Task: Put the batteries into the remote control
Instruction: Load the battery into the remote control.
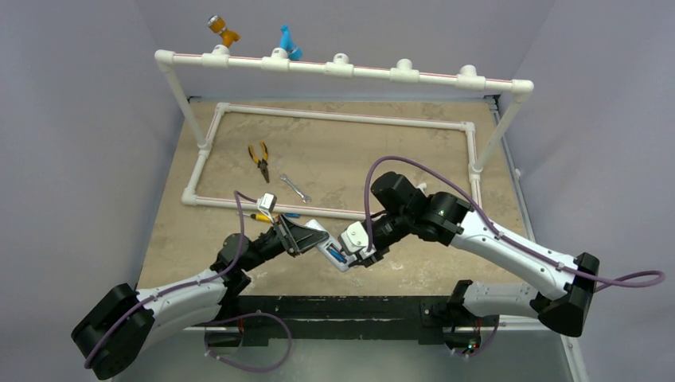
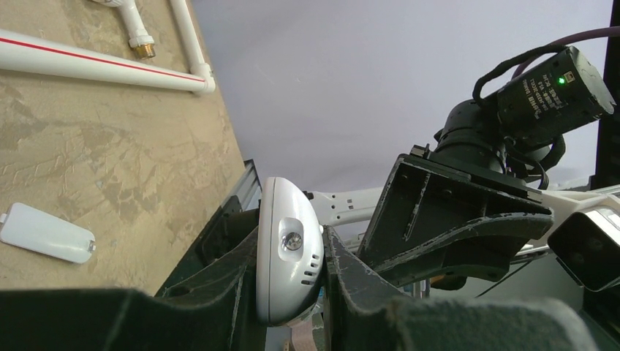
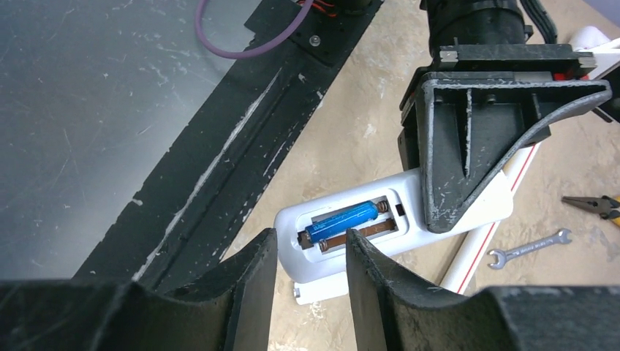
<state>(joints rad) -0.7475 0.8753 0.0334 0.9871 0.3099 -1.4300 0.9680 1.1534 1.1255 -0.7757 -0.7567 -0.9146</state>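
My left gripper [image 2: 289,267] is shut on the remote control [image 2: 289,245], holding the white handset above the table near its front edge. In the right wrist view the remote control [image 3: 343,252] shows its open battery bay. One blue battery [image 3: 342,219] lies in the far slot, and the near slot shows bare brown contacts. My right gripper [image 3: 311,256] hovers just over that bay, open with nothing between its fingers. In the top view the left gripper [image 1: 325,248] and the right gripper [image 1: 360,253] meet at the remote control [image 1: 334,256].
The white battery cover [image 2: 45,232] lies on the table under the remote. Farther back lie a wrench [image 1: 294,188] and yellow-handled pliers [image 1: 259,159], inside a white pipe frame [image 1: 334,115]. A black rail [image 3: 219,161] marks the table's front edge.
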